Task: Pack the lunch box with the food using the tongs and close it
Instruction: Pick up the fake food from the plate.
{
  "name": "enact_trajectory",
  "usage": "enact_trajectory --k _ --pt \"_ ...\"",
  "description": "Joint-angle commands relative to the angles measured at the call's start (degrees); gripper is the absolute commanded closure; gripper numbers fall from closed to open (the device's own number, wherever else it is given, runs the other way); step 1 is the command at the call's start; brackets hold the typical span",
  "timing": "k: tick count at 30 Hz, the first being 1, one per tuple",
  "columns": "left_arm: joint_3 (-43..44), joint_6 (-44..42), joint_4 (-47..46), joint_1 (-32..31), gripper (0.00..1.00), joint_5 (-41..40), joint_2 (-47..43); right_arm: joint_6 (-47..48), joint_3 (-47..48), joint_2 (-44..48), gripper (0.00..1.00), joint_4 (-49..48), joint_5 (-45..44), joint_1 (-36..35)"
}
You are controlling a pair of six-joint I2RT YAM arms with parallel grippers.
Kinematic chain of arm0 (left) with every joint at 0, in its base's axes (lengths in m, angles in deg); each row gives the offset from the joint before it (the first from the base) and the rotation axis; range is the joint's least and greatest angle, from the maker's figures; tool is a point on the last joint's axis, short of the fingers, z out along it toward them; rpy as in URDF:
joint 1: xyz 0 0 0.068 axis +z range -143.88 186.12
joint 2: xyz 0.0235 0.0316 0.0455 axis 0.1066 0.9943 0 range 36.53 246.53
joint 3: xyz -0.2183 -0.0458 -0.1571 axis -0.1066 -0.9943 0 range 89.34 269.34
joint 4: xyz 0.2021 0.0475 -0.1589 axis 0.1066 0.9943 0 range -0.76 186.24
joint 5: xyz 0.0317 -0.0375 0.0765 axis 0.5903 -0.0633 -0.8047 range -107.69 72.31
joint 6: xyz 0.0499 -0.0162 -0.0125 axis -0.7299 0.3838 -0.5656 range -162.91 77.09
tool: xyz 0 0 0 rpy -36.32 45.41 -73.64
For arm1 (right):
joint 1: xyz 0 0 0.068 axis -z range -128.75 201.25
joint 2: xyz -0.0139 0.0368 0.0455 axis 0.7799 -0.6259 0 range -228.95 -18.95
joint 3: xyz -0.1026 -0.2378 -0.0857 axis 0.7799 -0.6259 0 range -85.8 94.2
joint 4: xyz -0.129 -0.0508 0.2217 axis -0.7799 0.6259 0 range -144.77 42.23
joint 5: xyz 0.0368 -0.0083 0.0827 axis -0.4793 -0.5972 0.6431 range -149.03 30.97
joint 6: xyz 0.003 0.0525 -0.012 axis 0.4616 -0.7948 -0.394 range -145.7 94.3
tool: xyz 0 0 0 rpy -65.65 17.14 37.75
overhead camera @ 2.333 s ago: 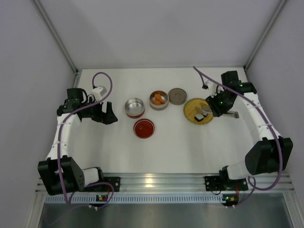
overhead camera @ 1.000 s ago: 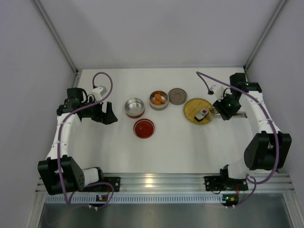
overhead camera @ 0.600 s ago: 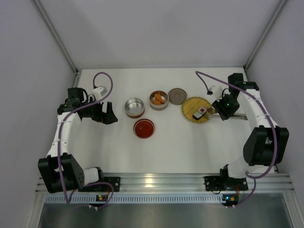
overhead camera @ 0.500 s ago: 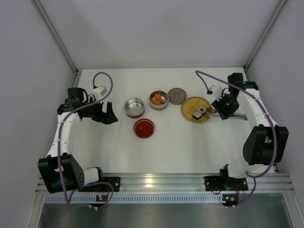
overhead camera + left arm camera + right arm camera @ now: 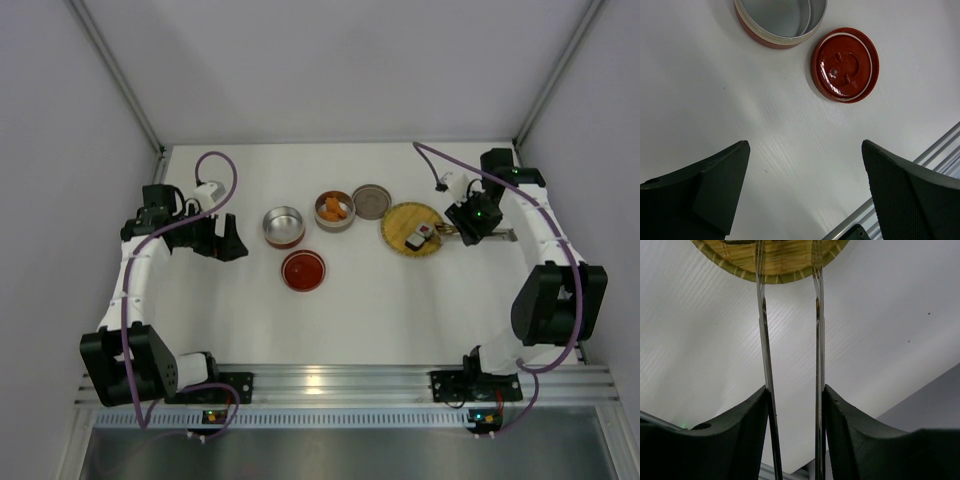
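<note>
My right gripper (image 5: 463,226) (image 5: 795,388) is shut on the silver tongs (image 5: 763,325), its fingers pressing the two arms from outside; the arms stay apart. The tong tips reach over the right edge of the yellow woven plate (image 5: 400,217) (image 5: 785,262). The tongs' joined end (image 5: 506,237) sticks out to the right. Two white rolls of the food (image 5: 417,238) lie on the plate, and orange chunks (image 5: 334,209) sit in one round lunch box tin. An empty lunch box tin (image 5: 284,226) (image 5: 780,20) stands left of it. My left gripper (image 5: 226,243) (image 5: 805,145) is open and holds nothing.
A red lid (image 5: 302,270) (image 5: 845,65) lies in front of the empty tin. A grey lid (image 5: 374,201) lies between the food tin and the plate. The enclosure's right wall is close behind my right arm. An aluminium rail (image 5: 340,385) runs along the near edge.
My right gripper has drawn back with the tongs from over the plate to its right edge. The plate and rolls shifted slightly left. The left arm has not moved.
</note>
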Motion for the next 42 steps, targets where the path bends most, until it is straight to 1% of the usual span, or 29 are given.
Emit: enact_trajectory --k 1,11,13,30,34,40,42 --pt "0.8 -0.1 -1.7 0.3 0.02 1.6 0.5 -0.6 2.5 -0.3 0.55 -2.7 1.9 0.0" --pt "0.8 -0.3 -1.7 0.4 0.02 1.4 0.7 -1.1 3.0 -1.1 0.54 -2.7 2.9 -0.9" --pt "0.7 -0.3 -1.8 0.4 0.02 1.3 0.8 -1.1 3.1 -1.1 0.54 -2.7 3.0 -3.0" --pt "0.5 -0.6 -2.0 0.4 0.02 0.9 1.2 -2.1 5.0 -4.9 0.55 -4.1 2.7 -4.2" --pt "0.4 -0.4 -2.1 0.4 0.02 1.0 1.1 -2.2 5.2 -4.1 0.6 -3.8 2.7 -4.2" --pt "0.6 0.2 -2.2 0.4 0.02 1.3 1.0 -2.7 8.7 -1.9 0.74 -1.2 3.1 -4.2" --pt "0.7 0.4 -2.2 0.3 0.02 1.2 0.9 -3.1 11.3 -1.7 0.75 0.3 3.7 -4.2"
